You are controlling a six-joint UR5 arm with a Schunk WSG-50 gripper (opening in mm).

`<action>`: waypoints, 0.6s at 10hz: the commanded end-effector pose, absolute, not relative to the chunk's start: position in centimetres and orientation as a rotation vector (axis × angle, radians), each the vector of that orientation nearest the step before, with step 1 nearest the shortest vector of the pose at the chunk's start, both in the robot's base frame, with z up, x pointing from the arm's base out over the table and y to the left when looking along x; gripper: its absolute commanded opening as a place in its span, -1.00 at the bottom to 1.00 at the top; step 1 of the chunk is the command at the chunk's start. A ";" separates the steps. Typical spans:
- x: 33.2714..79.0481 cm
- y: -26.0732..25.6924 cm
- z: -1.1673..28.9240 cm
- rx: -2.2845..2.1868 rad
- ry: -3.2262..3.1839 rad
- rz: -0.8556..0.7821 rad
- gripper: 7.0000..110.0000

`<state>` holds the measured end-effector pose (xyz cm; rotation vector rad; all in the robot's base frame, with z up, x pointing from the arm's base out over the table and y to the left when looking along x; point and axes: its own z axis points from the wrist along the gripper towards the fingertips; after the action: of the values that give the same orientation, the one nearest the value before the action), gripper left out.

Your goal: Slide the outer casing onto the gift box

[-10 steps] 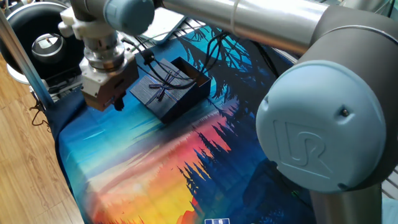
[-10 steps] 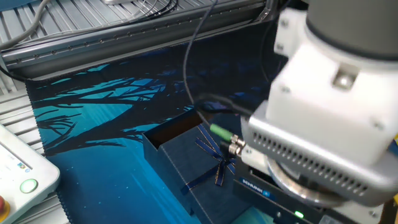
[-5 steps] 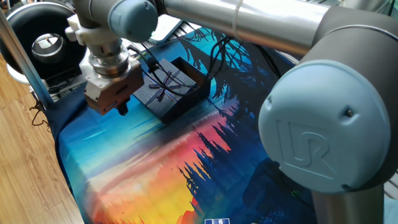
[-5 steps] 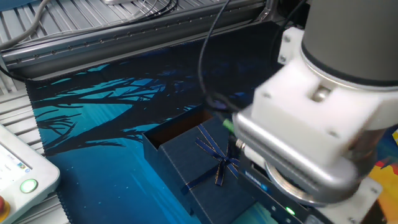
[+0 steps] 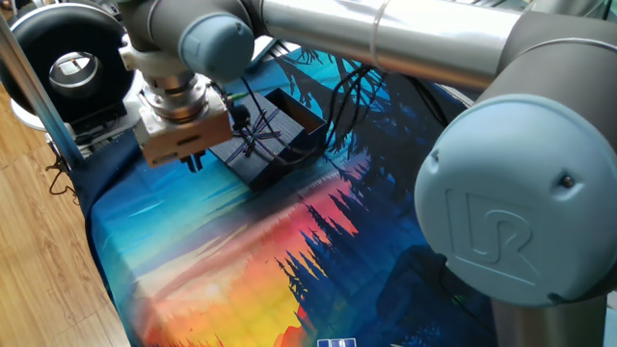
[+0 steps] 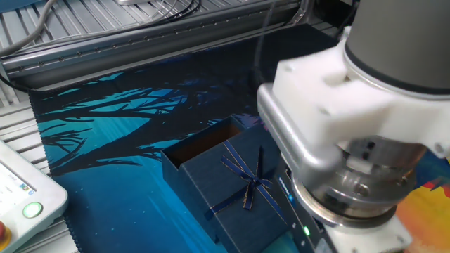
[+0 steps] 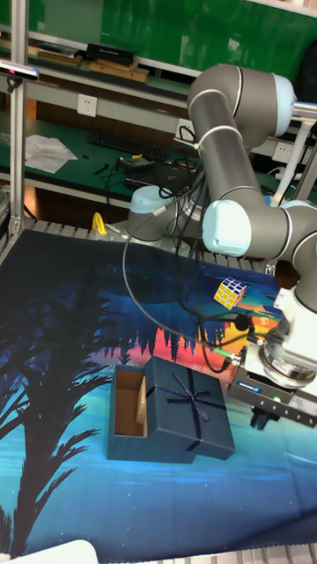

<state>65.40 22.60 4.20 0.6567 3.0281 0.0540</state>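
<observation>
Your gripper (image 7: pixel 264 414) hangs just off the bow end of the outer casing (image 7: pixel 189 411), low over the printed cloth (image 7: pixel 62 352) and apart from the sleeve in the tall fixed view. Its dark fingers (image 5: pixel 192 162) poke out below the wrist block, and though they are small, you can tell they are almost pressed together; nothing shows between them.

Look at the outer casing next: it rests on top of the open gift box, navy, with its thin ribbon bow (image 6: pixel 249 179) crossing the top face. It is pushed only part of the way over the gift box (image 7: pixel 130 403). At the end away from your gripper, the tray sticks out from under the sleeve, showing an open compartment with a brownish inner wall (image 6: pixel 204 144). The sleeve's edges run nearly square with the tray's, with a slight skew in the tall fixed view.

Beyond the boxes, a small colourful cube (image 7: pixel 230 292) sits on the cloth, well apart from them, near the arm's base (image 7: pixel 151 216). Black cables (image 7: pixel 132 264) loop from the arm down over the cloth behind the sleeve. Farthest back, you see a keyboard (image 7: pixel 119 141) on a green shelf (image 7: pixel 53 172) behind the table.
</observation>
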 end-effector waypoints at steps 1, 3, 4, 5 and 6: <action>66.8 23.9 4.7 1.061 2.884 0.165 -1.00; 65.5 21.8 4.4 1.064 2.908 0.019 -1.00; 65.2 21.5 4.5 1.066 2.915 -0.005 -1.00; 64.2 22.1 4.4 1.074 2.961 0.004 -1.00; 63.2 21.9 4.3 1.038 3.011 -0.025 -1.00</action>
<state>64.79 22.05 4.25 1.0013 2.9587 0.0101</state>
